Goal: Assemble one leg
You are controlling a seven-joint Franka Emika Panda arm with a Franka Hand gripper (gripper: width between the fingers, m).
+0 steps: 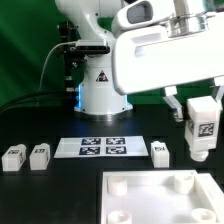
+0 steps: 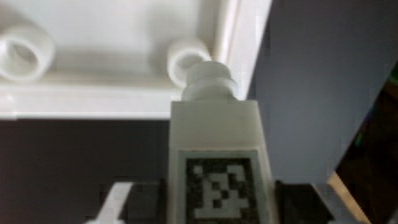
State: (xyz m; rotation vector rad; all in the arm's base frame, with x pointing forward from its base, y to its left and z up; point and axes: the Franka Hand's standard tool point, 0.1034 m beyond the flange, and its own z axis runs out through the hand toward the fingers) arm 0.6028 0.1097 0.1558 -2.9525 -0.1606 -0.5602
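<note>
My gripper is shut on a leg, a small white oblong block with a black-and-white tag, held upright above the table at the exterior view's right. In the wrist view the held leg points its round peg toward a corner socket of the large white square panel. The peg is still well above the socket, and they do not touch. The panel lies at the front of the table.
Three more legs lie on the table: two at the exterior view's left and one right of the marker board. The robot base stands behind.
</note>
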